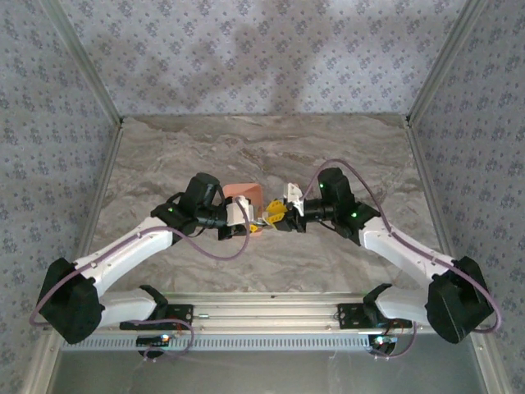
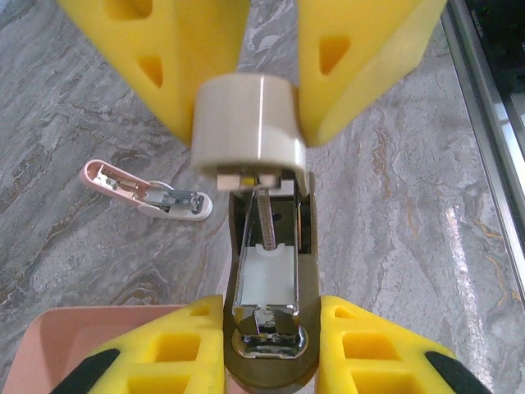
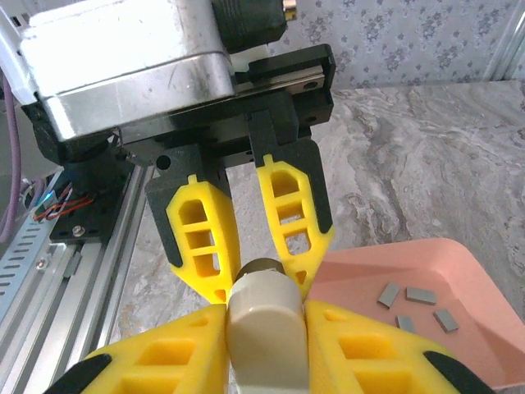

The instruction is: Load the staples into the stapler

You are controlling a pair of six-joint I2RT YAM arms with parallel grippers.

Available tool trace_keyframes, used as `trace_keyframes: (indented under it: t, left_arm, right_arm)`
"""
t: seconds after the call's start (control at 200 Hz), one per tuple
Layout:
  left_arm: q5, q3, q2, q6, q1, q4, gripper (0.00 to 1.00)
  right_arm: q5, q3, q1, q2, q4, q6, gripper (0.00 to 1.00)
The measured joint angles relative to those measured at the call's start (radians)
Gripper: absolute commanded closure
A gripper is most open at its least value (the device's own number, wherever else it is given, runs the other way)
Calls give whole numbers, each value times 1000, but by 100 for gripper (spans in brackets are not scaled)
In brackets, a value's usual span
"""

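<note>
A beige and brown stapler (image 2: 267, 275) hangs open between both grippers. My left gripper (image 2: 269, 318) is shut on its brown base, where the metallic channel, spring and white pusher lie bare. My right gripper (image 3: 264, 316) is shut on the beige lid (image 3: 262, 336), which is raised off the base. In the top view the two grippers (image 1: 250, 220) (image 1: 276, 215) meet at mid-table. A tiny pale pink and white mini stapler (image 2: 148, 190) lies open on the table to the right of the tray. Several grey staples (image 3: 414, 300) lie in the salmon tray (image 3: 484, 345).
The salmon tray (image 1: 244, 193) sits on the table, well below the left gripper. Aluminium rails (image 3: 74, 271) run along the near edge. Patterned walls (image 1: 262, 49) close the table at the back and on both sides.
</note>
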Motion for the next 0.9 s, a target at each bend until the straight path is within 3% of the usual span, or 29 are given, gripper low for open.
trace_keyframes:
  t: [0.9]
  left_arm:
    - [-19,0,0,-14,9,-1,100]
  right_arm:
    - [9,-202,-148,-147,91,153,68]
